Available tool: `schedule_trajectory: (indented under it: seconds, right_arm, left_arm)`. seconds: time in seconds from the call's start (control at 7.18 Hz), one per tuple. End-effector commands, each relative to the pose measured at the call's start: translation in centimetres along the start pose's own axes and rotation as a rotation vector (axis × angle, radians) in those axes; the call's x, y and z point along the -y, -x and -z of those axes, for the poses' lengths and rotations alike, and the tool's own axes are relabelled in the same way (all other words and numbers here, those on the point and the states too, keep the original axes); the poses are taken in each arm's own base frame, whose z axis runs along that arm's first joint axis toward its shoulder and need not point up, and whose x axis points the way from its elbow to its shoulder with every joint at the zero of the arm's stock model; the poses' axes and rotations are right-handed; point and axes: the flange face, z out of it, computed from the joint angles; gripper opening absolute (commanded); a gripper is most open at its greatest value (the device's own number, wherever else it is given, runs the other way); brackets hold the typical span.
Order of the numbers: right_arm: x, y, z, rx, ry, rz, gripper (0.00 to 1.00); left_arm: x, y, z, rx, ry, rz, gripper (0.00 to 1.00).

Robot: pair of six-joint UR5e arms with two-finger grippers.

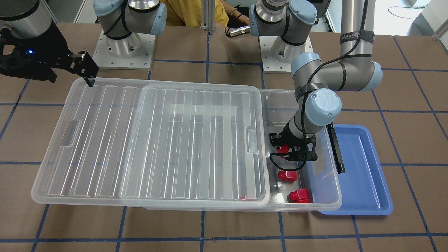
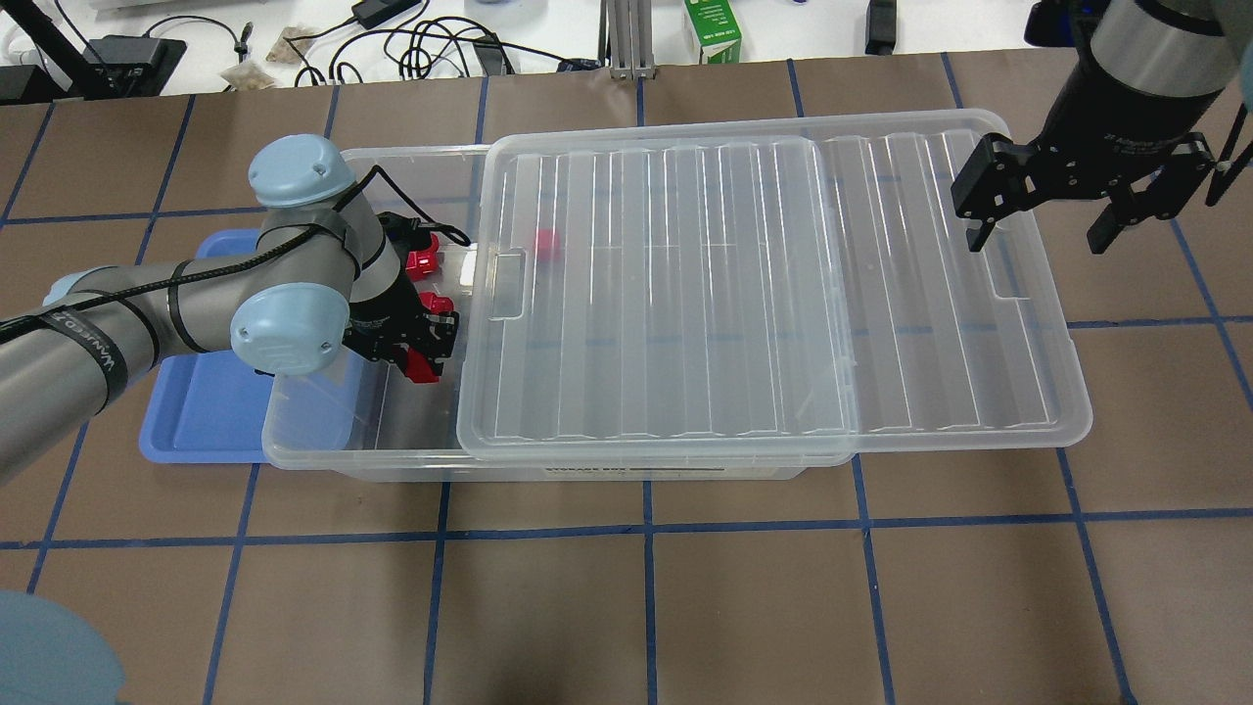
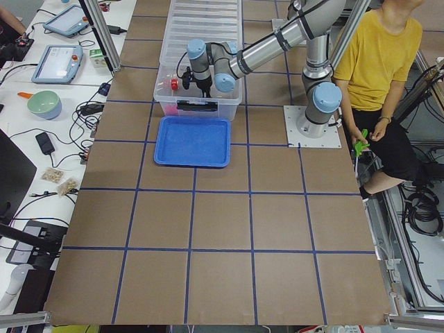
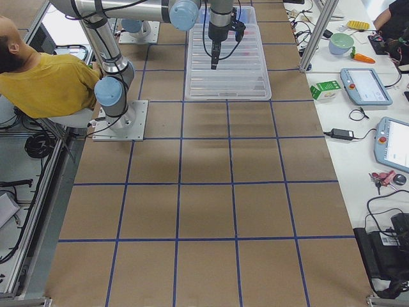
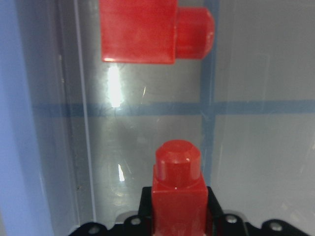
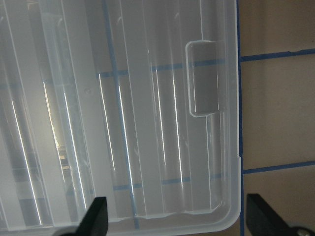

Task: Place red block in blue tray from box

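My left gripper reaches down into the open end of the clear box and is shut on a red block. The left wrist view shows that block between the jaws, stub pointing away. Two more red blocks lie loose on the box floor, and one shows through the lid. The blue tray lies empty beside the box's open end. My right gripper is open and empty above the far end of the lid.
The ribbed translucent lid is slid sideways, covers most of the box and overhangs its end. A black latch sits on the box wall next to the tray. A person in yellow sits by the robot bases.
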Motion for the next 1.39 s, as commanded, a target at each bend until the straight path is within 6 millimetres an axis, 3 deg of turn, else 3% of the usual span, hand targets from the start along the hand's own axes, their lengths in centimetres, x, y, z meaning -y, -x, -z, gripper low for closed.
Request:
schedule_trajectory:
  seconds: [0.0,0.42,0.56,0.7,0.97,1.11,1.25]
  right_arm:
    - [0.0,0.0,0.0,-0.002,0.0,-0.002,1.0]
    - [0.0,0.0,0.0,0.001,0.002,-0.003,1.0]
    - [0.1,0.0,-0.1,0.001,0.002,-0.003,1.0]
    - [0.0,0.0,-0.1,0.002,0.003,-0.004,1.0]
    - [0.0,0.1,0.0,0.007,0.003,-0.009,1.0]
    - [0.0,0.1,0.0,0.005,0.003,-0.009,1.0]
    - [-0.1,0.1,-0.1,0.009,0.006,-0.009,1.0]
  left_arm:
    - [0.7,0.2,6.2,0.001,-0.007,0.0,0.0]
    - [1.2,0.1,13.7,0.003,-0.069,-0.03,0.0]
    - [1.5,0.8,15.1,0.009,-0.097,-0.054,0.0]
    - [1.7,2.6,16.0,0.007,-0.113,-0.041,0.0]
    - [1.9,8.1,17.4,0.011,-0.148,-0.048,0.01]
    - [2.1,12.7,17.0,0.026,-0.144,-0.103,0.01]
    - [2.4,19.0,16.2,0.022,-0.155,-0.106,0.0]
